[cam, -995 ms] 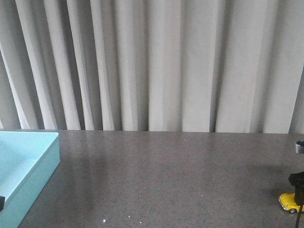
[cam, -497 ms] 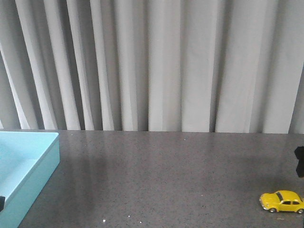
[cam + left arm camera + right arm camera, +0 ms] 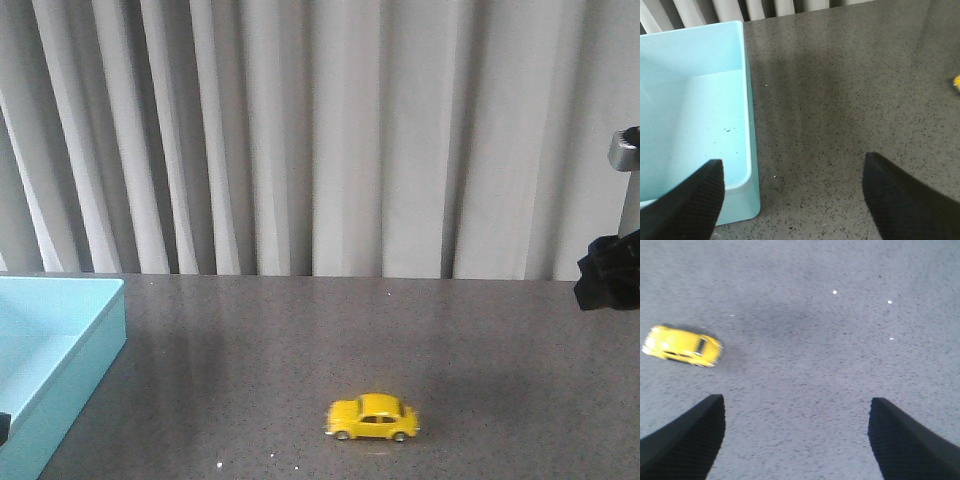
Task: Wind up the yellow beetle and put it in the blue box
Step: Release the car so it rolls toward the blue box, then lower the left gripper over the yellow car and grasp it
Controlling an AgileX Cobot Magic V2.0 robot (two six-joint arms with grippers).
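The yellow beetle (image 3: 373, 418) is seen on its wheels on the dark speckled desk (image 3: 330, 340), near the middle of its front part, with its long axis running left to right across the front view. Which end is its nose cannot be told; its outline is slightly blurred. Its body is rounded and glossy, with dark windows. The blue box (image 3: 52, 352), smooth and straight-walled, is set at the desk's left edge, well apart from the car. The left hand (image 3: 792, 197) is spread wide by the box's near corner, holding nothing. The right hand (image 3: 796, 437) is likewise spread wide and empty above bare desk. Pleated grey curtains (image 3: 330, 140) are hung behind.
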